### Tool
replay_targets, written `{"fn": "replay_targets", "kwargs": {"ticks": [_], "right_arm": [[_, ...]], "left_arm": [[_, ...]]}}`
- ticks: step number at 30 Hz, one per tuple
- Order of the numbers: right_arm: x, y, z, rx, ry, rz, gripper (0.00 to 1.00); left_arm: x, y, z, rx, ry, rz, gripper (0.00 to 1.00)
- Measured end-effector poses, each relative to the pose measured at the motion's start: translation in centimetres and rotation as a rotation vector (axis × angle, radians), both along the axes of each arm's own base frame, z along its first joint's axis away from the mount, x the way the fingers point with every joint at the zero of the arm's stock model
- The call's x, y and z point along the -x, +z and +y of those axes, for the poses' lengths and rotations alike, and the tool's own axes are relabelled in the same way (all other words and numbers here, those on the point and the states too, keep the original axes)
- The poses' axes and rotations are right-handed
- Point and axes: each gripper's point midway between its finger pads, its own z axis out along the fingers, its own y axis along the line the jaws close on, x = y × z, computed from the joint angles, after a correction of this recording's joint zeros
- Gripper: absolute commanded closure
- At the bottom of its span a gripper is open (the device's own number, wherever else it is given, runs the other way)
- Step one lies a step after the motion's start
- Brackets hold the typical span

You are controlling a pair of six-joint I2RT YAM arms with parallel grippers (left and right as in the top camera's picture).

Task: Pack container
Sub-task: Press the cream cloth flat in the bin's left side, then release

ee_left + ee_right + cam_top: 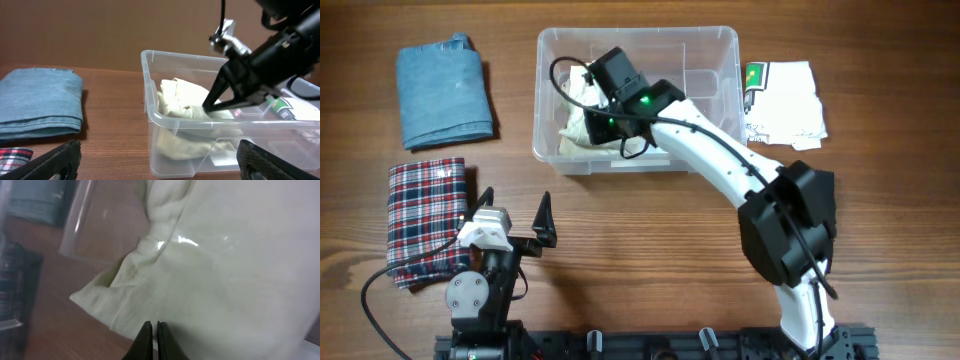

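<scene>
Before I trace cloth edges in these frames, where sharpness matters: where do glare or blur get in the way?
Overhead: even light, sharp, the clear rectangular plastic container readable. Left wrist: the crumpled cream cloth is crisp, the frame's bottom corners blurred. Right wrist: soft focus throughout, a white glare streak over the cloth.

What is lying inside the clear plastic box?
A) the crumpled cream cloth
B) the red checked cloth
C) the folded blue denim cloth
A: the crumpled cream cloth sits in the clear rectangular plastic container, while the folded blue denim cloth and red checked cloth lie outside it.
</scene>
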Motion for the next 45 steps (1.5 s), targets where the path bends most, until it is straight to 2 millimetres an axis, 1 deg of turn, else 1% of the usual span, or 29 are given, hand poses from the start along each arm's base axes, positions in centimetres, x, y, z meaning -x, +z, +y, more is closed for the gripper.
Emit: {"fn": "replay_targets", "kwargs": {"ticks": [8, 10, 14, 16, 18, 19, 20, 21, 24, 26, 28, 30, 31, 32, 34, 36, 37, 38, 39, 40, 45], "right_arm": [[0.0, -2.6, 0.4, 0.018, -0.002, 0.030, 0.96], [-0.1, -2.7, 0.5, 0.015, -0.001, 0.029, 0.96], [-0.5, -2.1, 0.7, 0.004, -0.001, 0.015, 0.96], [-1.2, -0.9, 1.0, -0.010, -0.007, -0.015, 0.96], [-2.1, 1.0, 1.0, -0.023, -0.025, -0.065, 0.96], [-2.9, 2.7, 0.8, -0.037, -0.041, -0.107, 0.96], [-3.4, 3.9, 0.7, -0.051, -0.051, -0.133, 0.96], [-4.3, 6.1, 0.4, -0.078, -0.070, -0.187, 0.96], [-6.5, 9.5, -0.5, -0.120, -0.121, -0.288, 0.95], [-7.7, 10.1, -0.8, -0.122, -0.153, -0.337, 0.96], [-9.4, 10.3, -0.4, -0.143, -0.181, -0.402, 0.96], [-10.5, 9.4, 0.2, -0.154, -0.194, -0.432, 0.96], [-10.8, 8.6, 0.3, -0.148, -0.195, -0.428, 0.96], [-11.1, 7.4, 0.4, -0.140, -0.197, -0.423, 0.96], [-11.4, 3.5, 0.6, -0.098, -0.196, -0.381, 0.96], [-11.3, 0.5, 0.5, -0.064, -0.192, -0.343, 0.96], [-11.3, -0.9, 0.4, -0.047, -0.191, -0.326, 0.96], [-11.2, -1.7, 0.4, -0.038, -0.190, -0.317, 0.96], [-11.2, -2.4, 0.4, -0.031, -0.190, -0.308, 0.96], [-11.2, -2.6, 0.4, -0.028, -0.189, -0.305, 0.96], [-11.2, -2.6, 0.3, -0.017, -0.172, -0.313, 0.95]], "left_arm": [[0.0, 0.0, 0.0, 0.000, 0.000, 0.000, 0.00], [0.0, 0.0, 0.0, 0.000, 0.000, 0.000, 0.00], [0.0, 0.0, 0.0, 0.000, 0.000, 0.000, 0.00], [0.0, 0.0, 0.0, 0.000, 0.000, 0.000, 0.00], [0.0, 0.0, 0.0, 0.000, 0.000, 0.000, 0.00], [0.0, 0.0, 0.0, 0.000, 0.000, 0.000, 0.00], [0.0, 0.0, 0.0, 0.000, 0.000, 0.000, 0.00], [0.0, 0.0, 0.0, 0.000, 0.000, 0.000, 0.00], [0.0, 0.0, 0.0, 0.000, 0.000, 0.000, 0.00], [0.0, 0.0, 0.0, 0.000, 0.000, 0.000, 0.00], [0.0, 0.0, 0.0, 0.000, 0.000, 0.000, 0.00], [0.0, 0.0, 0.0, 0.000, 0.000, 0.000, 0.00], [0.0, 0.0, 0.0, 0.000, 0.000, 0.000, 0.00], [0.0, 0.0, 0.0, 0.000, 0.000, 0.000, 0.00], [0.0, 0.0, 0.0, 0.000, 0.000, 0.000, 0.00], [0.0, 0.0, 0.0, 0.000, 0.000, 0.000, 0.00], [0.0, 0.0, 0.0, 0.000, 0.000, 0.000, 0.00], [0.0, 0.0, 0.0, 0.000, 0.000, 0.000, 0.00], [0.0, 0.0, 0.0, 0.000, 0.000, 0.000, 0.00], [0.0, 0.0, 0.0, 0.000, 0.000, 0.000, 0.00], [0.0, 0.0, 0.0, 0.000, 0.000, 0.000, 0.00]]}}
